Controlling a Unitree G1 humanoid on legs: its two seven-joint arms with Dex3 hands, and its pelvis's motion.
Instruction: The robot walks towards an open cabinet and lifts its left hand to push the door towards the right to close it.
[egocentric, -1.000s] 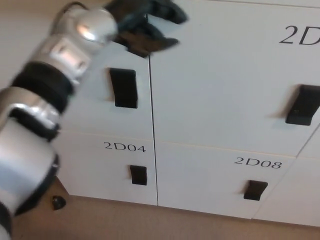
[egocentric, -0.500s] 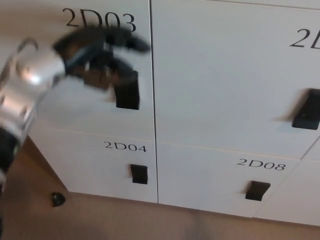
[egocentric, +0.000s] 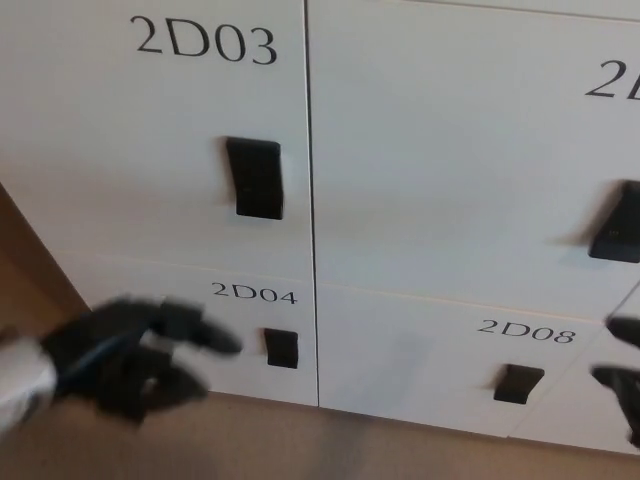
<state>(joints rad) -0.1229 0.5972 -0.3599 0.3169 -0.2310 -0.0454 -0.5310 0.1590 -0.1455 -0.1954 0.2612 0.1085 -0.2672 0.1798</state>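
Currently the left hand (egocentric: 125, 360) is hanging low at picture left, blurred, fingers spread and holding nothing, just in front of door 2D04 (egocentric: 190, 335). Door 2D03 (egocentric: 160, 140) is sitting flush above it. Right hand (egocentric: 625, 385) is showing only fingertips; its state cannot be told.

Door 2D03 (egocentric: 150, 130) stands above door 2D04 (egocentric: 190, 335), and door 2D08 (egocentric: 420, 360) lies right of 2D04. The left hand (egocentric: 125, 355) hangs before 2D04, left of its handle (egocentric: 281, 348).
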